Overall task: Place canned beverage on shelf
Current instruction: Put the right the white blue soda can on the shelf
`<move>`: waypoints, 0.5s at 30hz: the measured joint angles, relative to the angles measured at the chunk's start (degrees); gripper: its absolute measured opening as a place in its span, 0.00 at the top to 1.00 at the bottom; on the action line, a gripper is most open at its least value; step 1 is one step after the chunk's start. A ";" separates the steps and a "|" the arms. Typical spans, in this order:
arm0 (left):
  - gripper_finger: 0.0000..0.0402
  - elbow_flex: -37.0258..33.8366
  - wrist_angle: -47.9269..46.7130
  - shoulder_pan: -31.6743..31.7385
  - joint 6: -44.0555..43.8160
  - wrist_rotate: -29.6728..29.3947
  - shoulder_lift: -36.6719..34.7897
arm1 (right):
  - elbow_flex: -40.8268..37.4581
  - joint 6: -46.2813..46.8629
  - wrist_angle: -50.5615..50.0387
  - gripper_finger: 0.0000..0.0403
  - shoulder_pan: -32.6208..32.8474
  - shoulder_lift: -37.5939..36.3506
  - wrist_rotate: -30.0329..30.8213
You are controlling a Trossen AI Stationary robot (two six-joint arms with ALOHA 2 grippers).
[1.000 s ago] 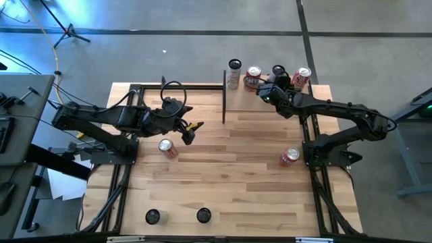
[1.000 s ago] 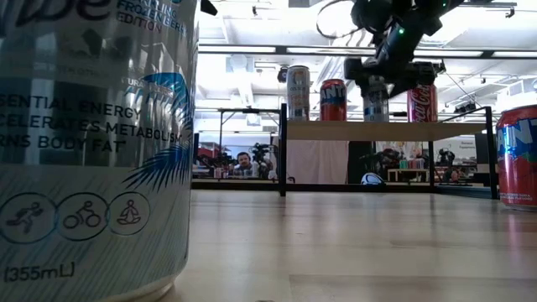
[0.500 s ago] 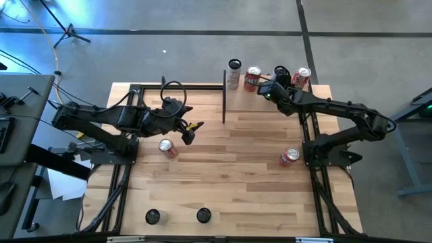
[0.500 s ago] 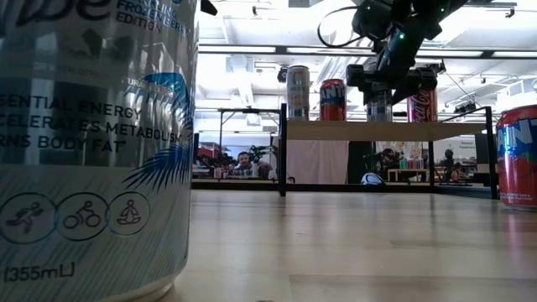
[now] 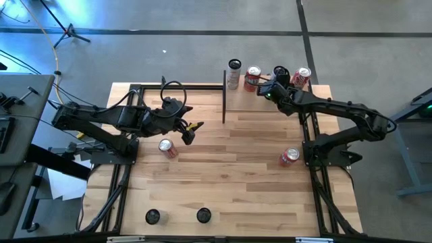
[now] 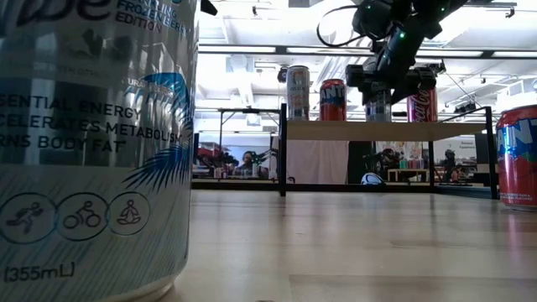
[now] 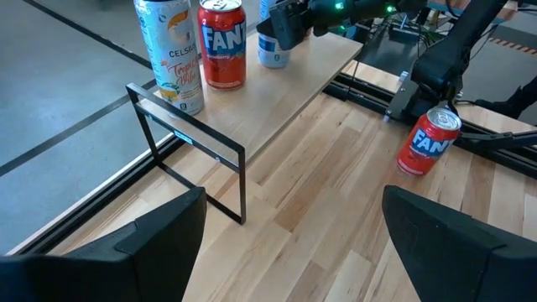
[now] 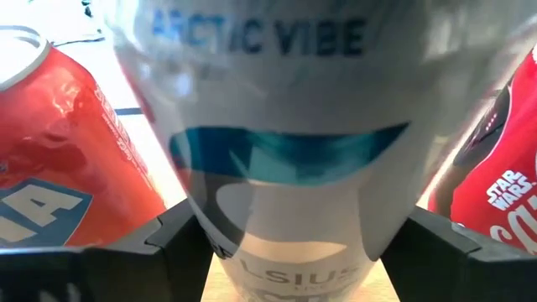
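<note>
The right gripper (image 6: 379, 82) stands at the upper right of the low view, directly over the shelf (image 6: 386, 130), with its jaws closed on a white Celsius can (image 6: 378, 104). The can is held upright, and its base appears to meet the pale board, between an orange Fanta can (image 6: 333, 99) and a red cola can (image 6: 422, 104); whether it bears its full weight there cannot be confirmed. The right wrist view shows why the grip is narrow: the neighbouring cans sit just beside the held can (image 8: 289, 143) on either side, leaving little room for the fingers. A tall Celsius can (image 6: 298, 92) occupies the shelf's left end. The left gripper (image 5: 189, 129) waits at centre left of the high view, jaws open and empty, near an upright can (image 5: 167, 148), clear of the shelf so as not to obstruct the placement.
</note>
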 joint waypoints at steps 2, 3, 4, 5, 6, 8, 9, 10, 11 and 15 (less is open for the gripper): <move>0.16 -0.01 -0.01 -0.01 0.00 0.00 0.00 | 0.00 -0.08 -0.14 0.32 0.02 -0.20 -0.32; 0.16 -0.01 0.01 0.02 0.00 0.00 0.00 | 0.00 -0.05 -0.24 0.32 0.06 -0.29 -0.44; 0.16 -0.01 0.00 0.00 0.00 0.00 0.00 | 0.00 -0.07 -0.28 0.33 0.13 -0.38 -0.54; 0.16 -0.01 -0.02 0.02 0.00 0.02 0.00 | 0.00 -0.11 -0.45 0.33 0.13 -0.56 -0.77; 0.16 -0.01 0.00 -0.01 0.00 0.00 0.00 | 0.00 -0.05 -0.68 0.33 0.15 -0.78 -0.98; 0.16 -0.01 -0.01 0.00 0.00 0.02 0.00 | 0.00 1.55 -1.84 0.33 0.50 -1.18 -1.08; 0.16 -0.01 -0.02 0.00 0.00 0.00 0.00 | 0.00 3.22 -2.87 0.33 0.64 -1.50 -0.97; 0.16 -0.01 0.00 -0.01 0.00 0.01 0.00 | 0.01 4.95 -3.99 0.33 0.78 -1.82 -0.83; 0.16 -0.01 0.01 0.01 0.00 0.01 0.00 | 0.03 6.31 -5.04 0.33 0.97 -2.00 -0.69; 0.16 -0.01 0.00 0.01 0.00 0.00 0.00 | 0.07 7.17 -6.39 0.32 1.60 -2.20 -0.44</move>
